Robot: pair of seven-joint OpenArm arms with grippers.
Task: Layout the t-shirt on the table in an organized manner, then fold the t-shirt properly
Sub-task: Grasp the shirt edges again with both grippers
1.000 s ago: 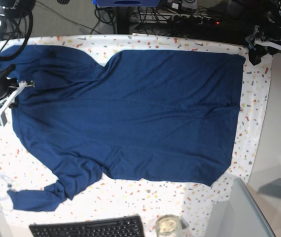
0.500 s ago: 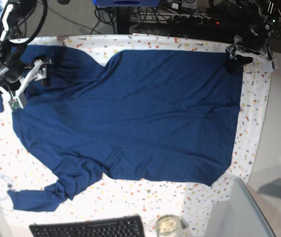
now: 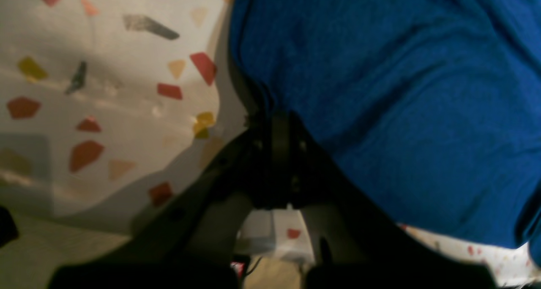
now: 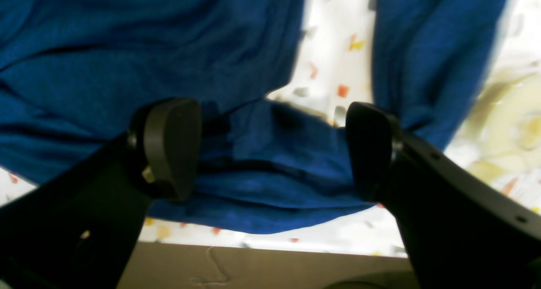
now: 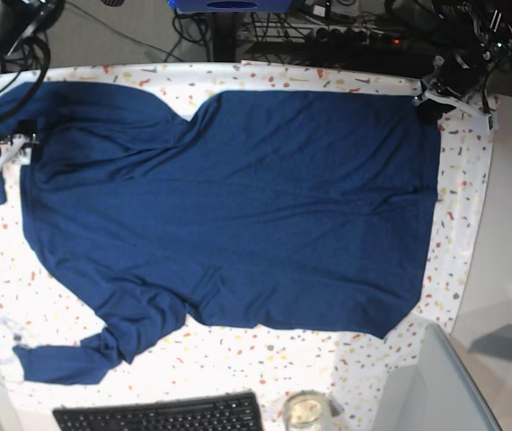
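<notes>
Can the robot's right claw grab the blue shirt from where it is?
Probably yes. The right claw is open, with a fold of the shirt lying between its fingers. Nothing is in the way on the table; it likely just needs to close.

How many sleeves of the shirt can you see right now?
2. One sleeve lies bunched at the near left of the table, above the keyboard. The other sleeve is at the far left, partly hidden beside the right tool.
</notes>
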